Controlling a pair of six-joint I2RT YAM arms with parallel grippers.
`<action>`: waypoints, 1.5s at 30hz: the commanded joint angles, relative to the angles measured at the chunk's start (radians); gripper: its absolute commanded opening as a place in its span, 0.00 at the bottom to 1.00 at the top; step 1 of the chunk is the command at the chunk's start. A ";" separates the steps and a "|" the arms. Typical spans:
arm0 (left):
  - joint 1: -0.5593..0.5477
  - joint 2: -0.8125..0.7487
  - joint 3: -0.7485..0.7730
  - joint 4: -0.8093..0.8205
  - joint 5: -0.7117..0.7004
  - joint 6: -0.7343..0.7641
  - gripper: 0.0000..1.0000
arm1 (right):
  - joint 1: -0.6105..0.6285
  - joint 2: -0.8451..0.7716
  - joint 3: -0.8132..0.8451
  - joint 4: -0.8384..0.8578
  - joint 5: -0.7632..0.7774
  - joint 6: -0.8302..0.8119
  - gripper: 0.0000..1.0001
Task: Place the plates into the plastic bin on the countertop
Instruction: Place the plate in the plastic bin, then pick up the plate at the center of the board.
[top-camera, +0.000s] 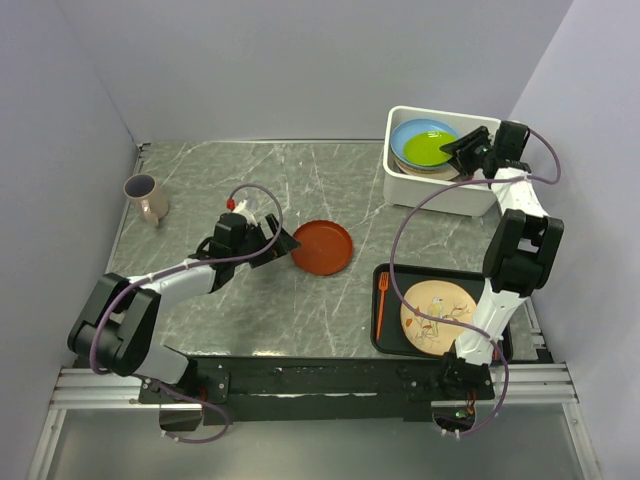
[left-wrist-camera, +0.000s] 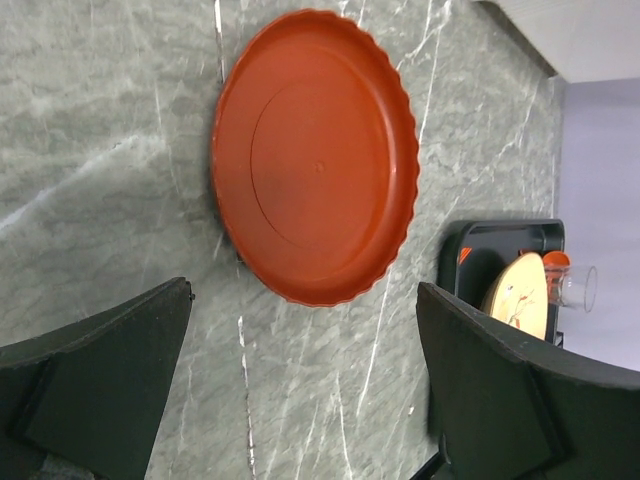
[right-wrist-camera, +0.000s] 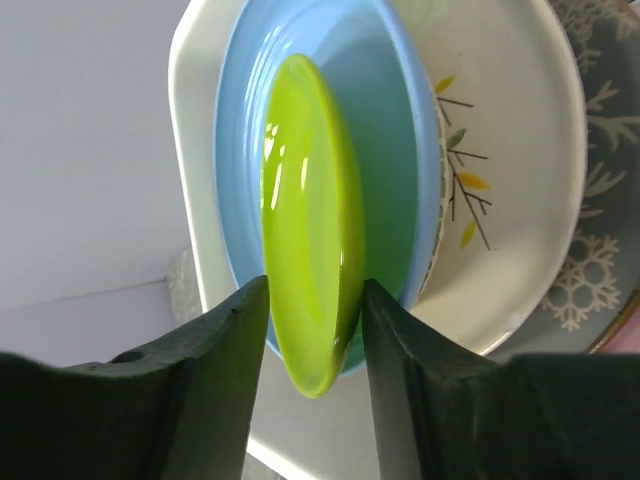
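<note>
A red-orange plate lies flat on the grey-green countertop; in the left wrist view the plate fills the upper middle. My left gripper is open, just left of the plate's rim and low over the countertop, holding nothing. The white plastic bin stands at the back right. My right gripper is over the bin, partly open around the rim of a yellow-green plate. That plate sits over a blue plate inside the bin.
A white plate with twig drawings and a grey snowflake plate lie under the blue one. A black tray at the front right holds a cream plate and an orange fork. A beige mug stands at the left.
</note>
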 joint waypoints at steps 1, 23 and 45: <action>-0.014 0.026 0.017 0.010 0.003 0.025 0.99 | -0.006 -0.040 0.061 -0.053 0.065 -0.062 0.57; -0.023 0.095 0.087 -0.063 -0.063 0.097 0.76 | 0.002 -0.288 -0.122 -0.039 0.192 -0.100 0.98; -0.074 0.356 0.282 -0.147 -0.181 0.152 0.32 | 0.229 -0.741 -0.600 0.068 0.185 -0.137 1.00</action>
